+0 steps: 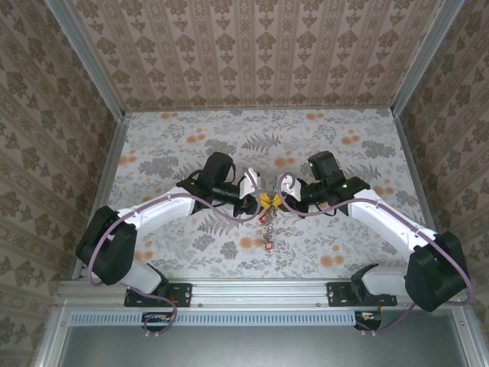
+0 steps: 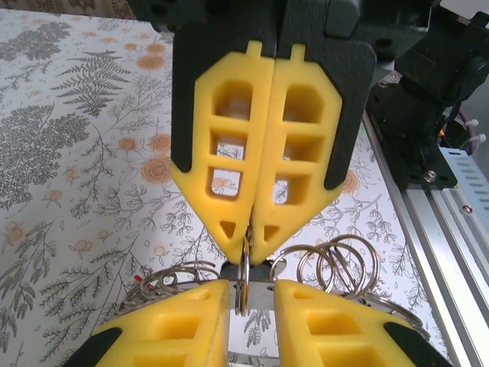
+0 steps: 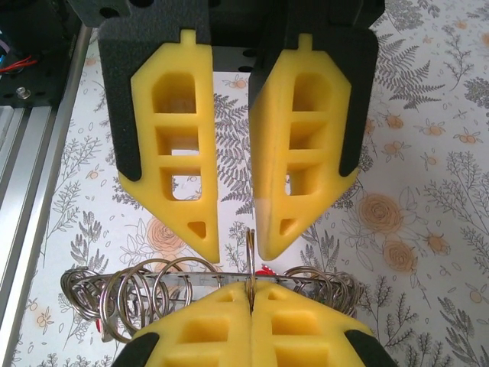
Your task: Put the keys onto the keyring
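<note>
Got right pincer [image 3: 250, 294] pinching ring [image 3: 250, 256] edge-on over mid-worktop [image 1: 344, 237], left pincer [image 2: 250, 292] parted loosely around it. Might twist or slip from that thin grip, dumping the strung keys [image 1: 267, 229].

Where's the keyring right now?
In the right wrist view the keyring stands edge-on at centre, pinched in the right end effector, between the parted fingers of the left end effector.

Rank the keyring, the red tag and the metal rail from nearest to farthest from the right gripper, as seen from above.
1. Keyring: pinched in the right gripper, at centre.
2. Red tag: a little nearer the front edge.
3. Metal rail: farthest, along the front edge.
</note>
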